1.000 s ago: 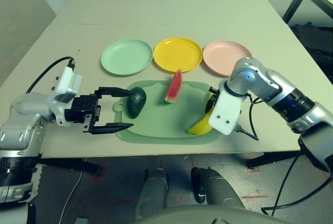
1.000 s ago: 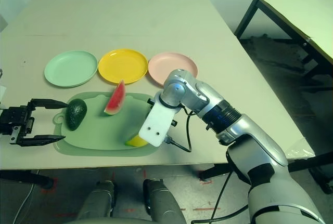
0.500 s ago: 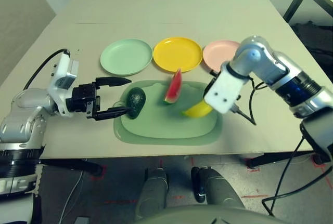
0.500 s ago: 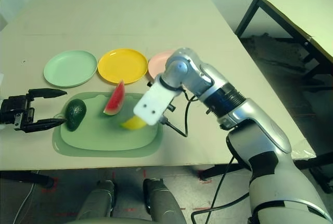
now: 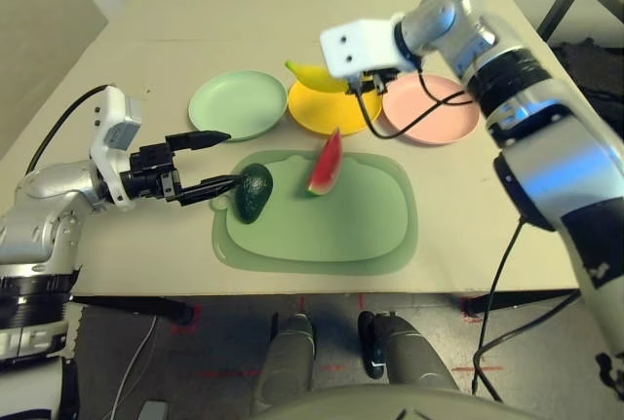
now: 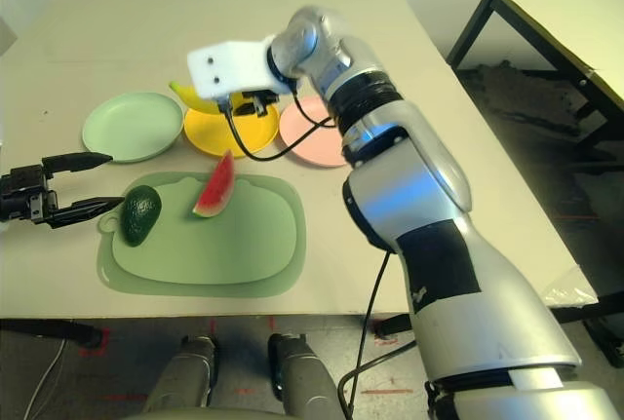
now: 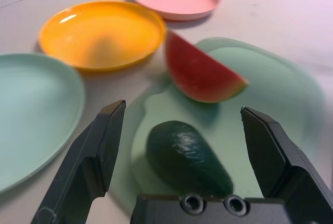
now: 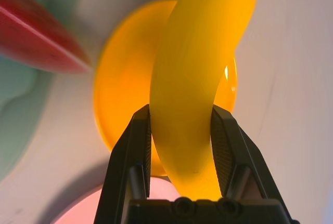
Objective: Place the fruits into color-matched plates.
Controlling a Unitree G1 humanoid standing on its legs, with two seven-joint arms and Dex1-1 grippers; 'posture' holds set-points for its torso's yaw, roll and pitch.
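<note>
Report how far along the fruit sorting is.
Done: nothing; all three plates are bare. In hand: the right gripper holds the curved yellow banana above the round yellow plate. The open left gripper moves away from the dark green oval avocado on the large green cutting mat. Left: avocado to the mint green plate, and the red watermelon wedge to the pale pink plate.
</note>
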